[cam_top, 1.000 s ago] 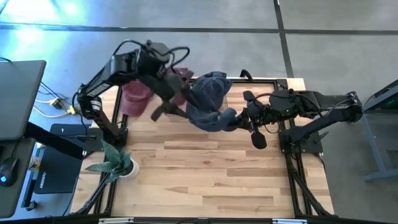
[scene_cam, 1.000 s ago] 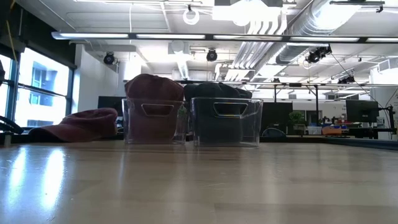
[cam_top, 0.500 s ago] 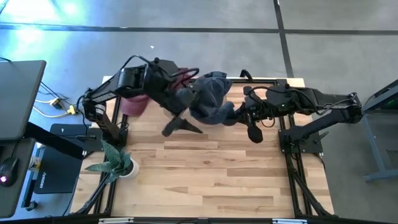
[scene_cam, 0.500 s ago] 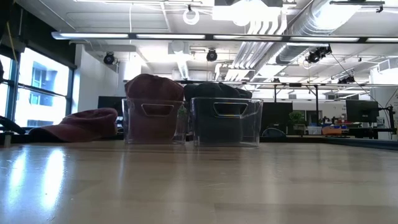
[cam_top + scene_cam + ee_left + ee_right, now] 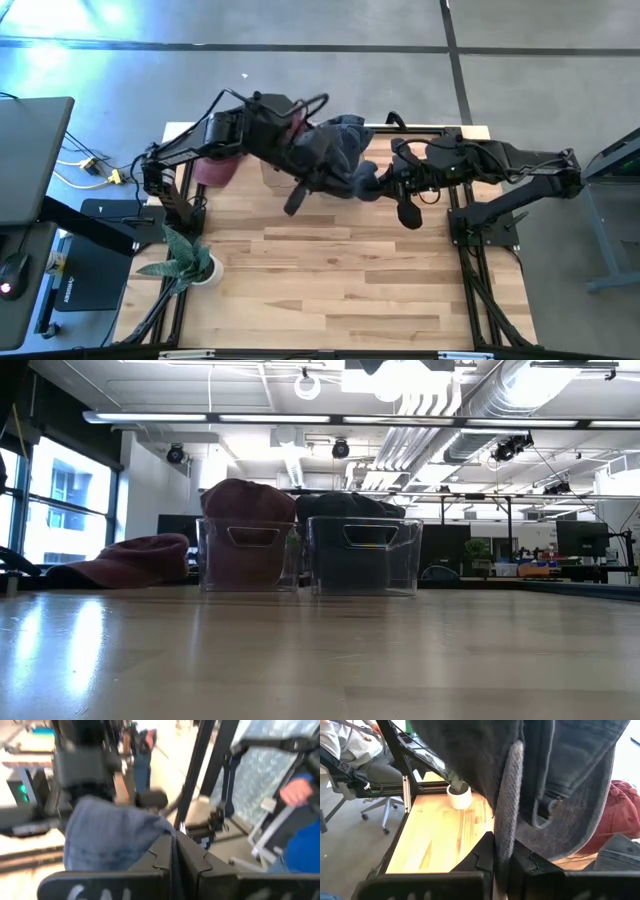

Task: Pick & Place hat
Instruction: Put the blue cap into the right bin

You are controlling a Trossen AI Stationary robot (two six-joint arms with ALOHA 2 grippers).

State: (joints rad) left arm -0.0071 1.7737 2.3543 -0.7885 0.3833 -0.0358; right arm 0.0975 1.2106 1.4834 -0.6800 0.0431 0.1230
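Overhead, near the frame's upper centre, a blue denim hat [image 5: 338, 150] hangs between both arms above the table's [image 5: 330, 270] far edge. Left gripper [image 5: 318, 178] pinches its left side; right gripper [image 5: 378, 187] clamps its right edge. A maroon hat [image 5: 215, 167] lies upper left.

A grey concrete floor [image 5: 300, 25] surrounds the light wooden table [image 5: 330, 270], crossed by dark seams. A black desk [image 5: 30, 150] stands off the table's left edge. Beyond the far edge, tall windows [image 5: 60, 500] glow on one side; white ducts and pipes [image 5: 440, 400] run under the ceiling beside long light strips [image 5: 300, 418]. Monitors [image 5: 580, 538] stand in the distance.
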